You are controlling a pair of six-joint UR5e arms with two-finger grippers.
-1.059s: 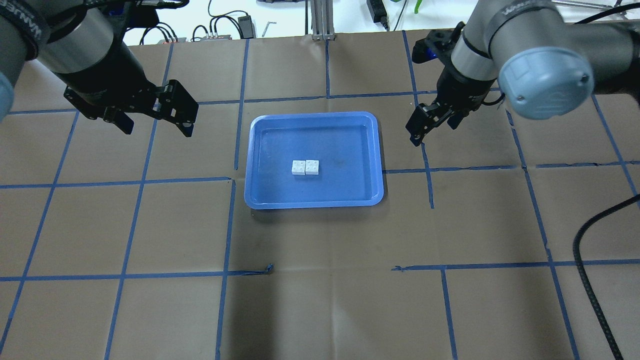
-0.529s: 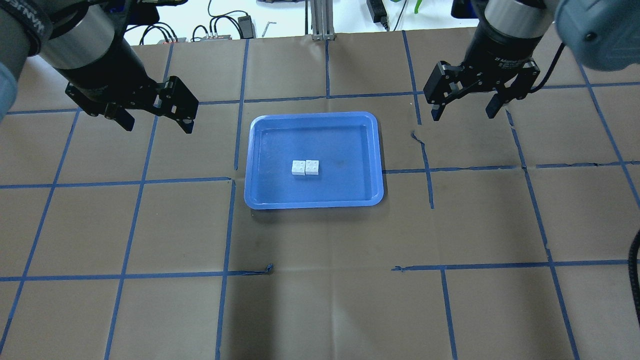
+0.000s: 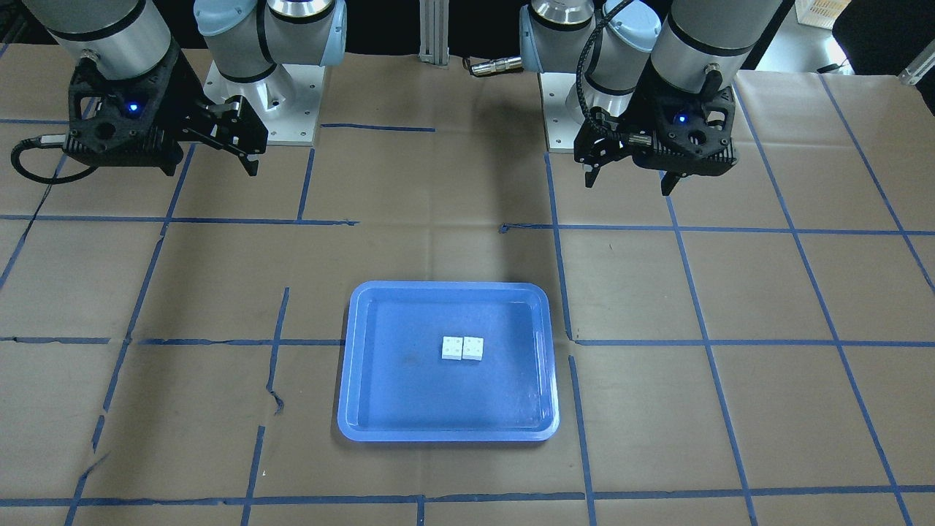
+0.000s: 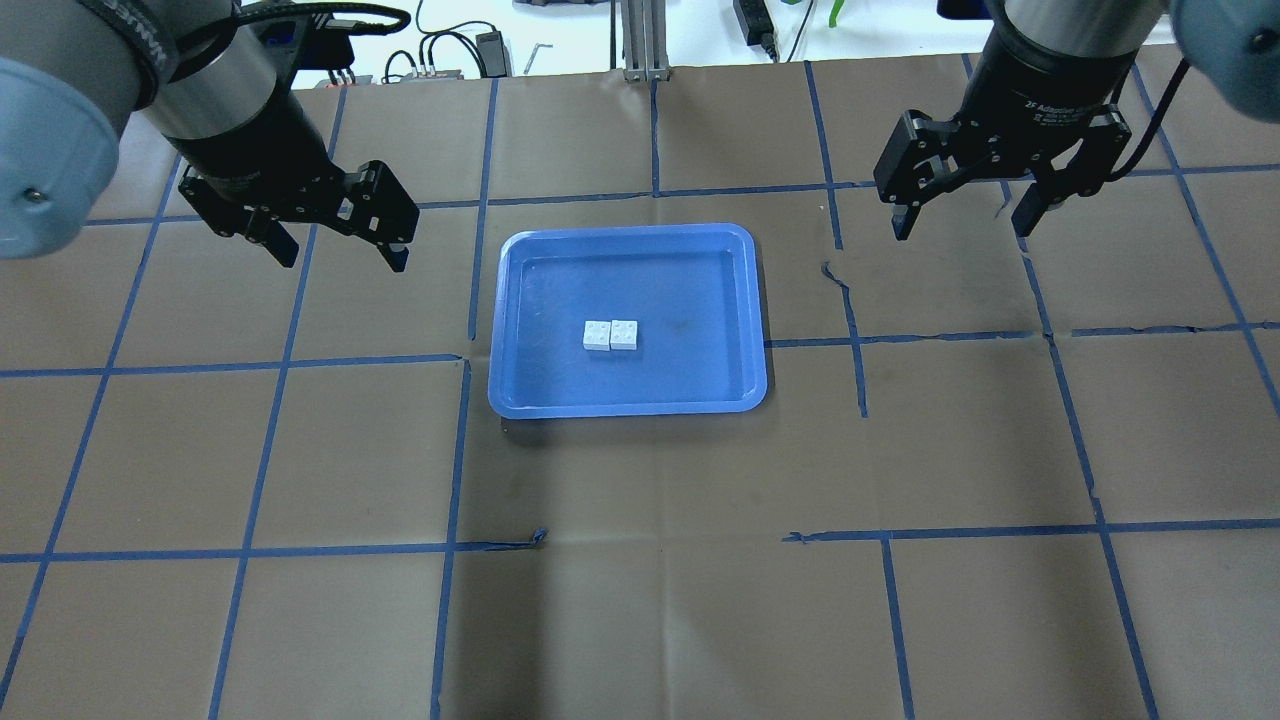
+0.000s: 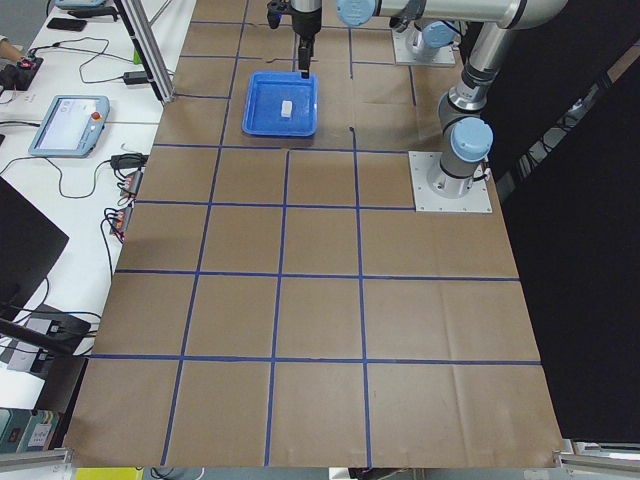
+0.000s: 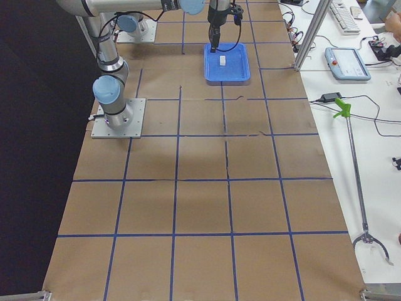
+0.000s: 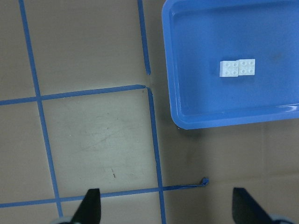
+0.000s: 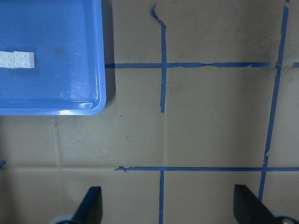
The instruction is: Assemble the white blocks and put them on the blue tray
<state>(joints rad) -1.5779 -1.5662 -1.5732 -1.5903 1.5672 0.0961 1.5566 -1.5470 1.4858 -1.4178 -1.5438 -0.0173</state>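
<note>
The two white blocks lie side by side, touching, in the middle of the blue tray. They also show in the front view, the left wrist view and the right wrist view. My left gripper hangs open and empty above the table, left of the tray. My right gripper hangs open and empty, right of the tray. In the front view the left gripper is at the right and the right gripper at the left.
Brown paper with blue tape lines covers the table. A torn tape end curls up just right of the tray. Cables and devices lie beyond the far edge. The tray shows far off in the side views.
The right arm has swung its wrist round so the gripper faces down with its fingers spread wide. The left gripper has drifted slightly right and toward the tray. The blocks have not moved.
</note>
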